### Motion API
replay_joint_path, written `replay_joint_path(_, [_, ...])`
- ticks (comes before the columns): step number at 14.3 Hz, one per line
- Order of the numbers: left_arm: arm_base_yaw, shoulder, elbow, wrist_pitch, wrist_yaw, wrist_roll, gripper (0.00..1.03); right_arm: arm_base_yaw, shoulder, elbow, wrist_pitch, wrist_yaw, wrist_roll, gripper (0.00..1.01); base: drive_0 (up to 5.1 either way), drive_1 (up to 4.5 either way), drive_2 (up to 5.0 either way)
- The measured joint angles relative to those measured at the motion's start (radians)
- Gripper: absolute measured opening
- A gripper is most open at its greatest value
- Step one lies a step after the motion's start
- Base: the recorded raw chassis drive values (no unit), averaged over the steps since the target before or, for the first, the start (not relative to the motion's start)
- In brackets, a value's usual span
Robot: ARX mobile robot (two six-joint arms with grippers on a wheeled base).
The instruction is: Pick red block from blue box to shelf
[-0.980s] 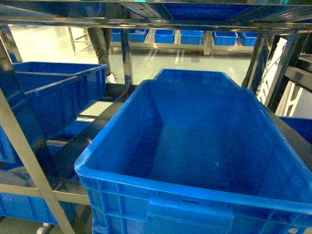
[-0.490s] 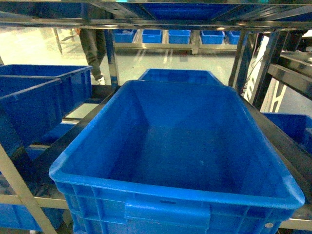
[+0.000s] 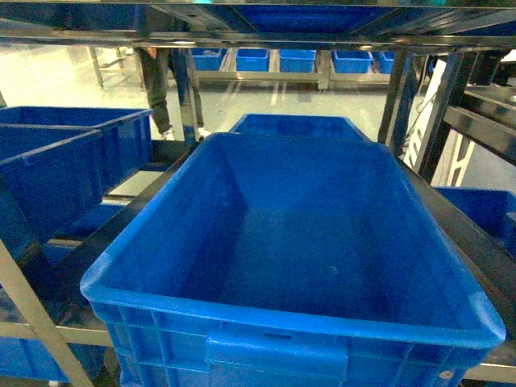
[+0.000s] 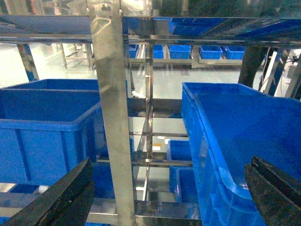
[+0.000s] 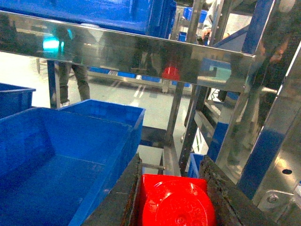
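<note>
A big open crate (image 3: 298, 250) is filling the middle of the head view, its inside lying bare and reachable from above. Steel shelf (image 3: 242, 36) rails are crossing the top of the frame, and uprights are standing at both sides

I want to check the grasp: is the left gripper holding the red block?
No, the left gripper is open and empty; the red block sits between the right gripper's fingers.
</note>
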Motion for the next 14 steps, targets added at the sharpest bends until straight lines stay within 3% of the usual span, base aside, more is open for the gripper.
replay_joint_path(3, [0.0, 0.0, 0.0, 0.0, 0.0, 0.0, 0.98, 0.0, 0.0, 0.0, 0.0, 0.0, 0.0, 0.29, 0.0, 0.0, 0.0])
replay_joint_path(4, [0.0, 0.0, 0.0, 0.0, 0.0, 0.0, 0.98, -0.015, 0.024, 0.004, -0.038, -0.025, 0.03, 0.29, 0.0, 0.0, 0.0])
replay_joint_path(5, [0.0, 0.0, 0.0, 0.0, 0.0, 0.0, 0.98, -0.011, 0.106, 0.023, -0.057, -0.039, 0.098, 0.29, 0.0, 0.0, 0.0])
replay_joint_path(6, [0.0, 0.0, 0.0, 0.0, 0.0, 0.0, 0.98, 0.031, 0.168, 0.042, 0.012, -0.031, 0.101, 0.29, 0.0, 0.0, 0.0])
replay_joint_path(8, [0.0, 0.0, 0.0, 0.0, 0.0, 0.0, 0.98, 0.062, 0.257, 0.067, 0.053, -0.027, 0.11, 0.29, 0.0, 0.0, 0.0])
replay_joint_path(14, [0.0, 0.0, 0.0, 0.0, 0.0, 0.0, 0.98, 0.101, 0.345, 0.087, 0.082, -0.036, 0.137, 0.29, 0.0, 0.0, 0.0])
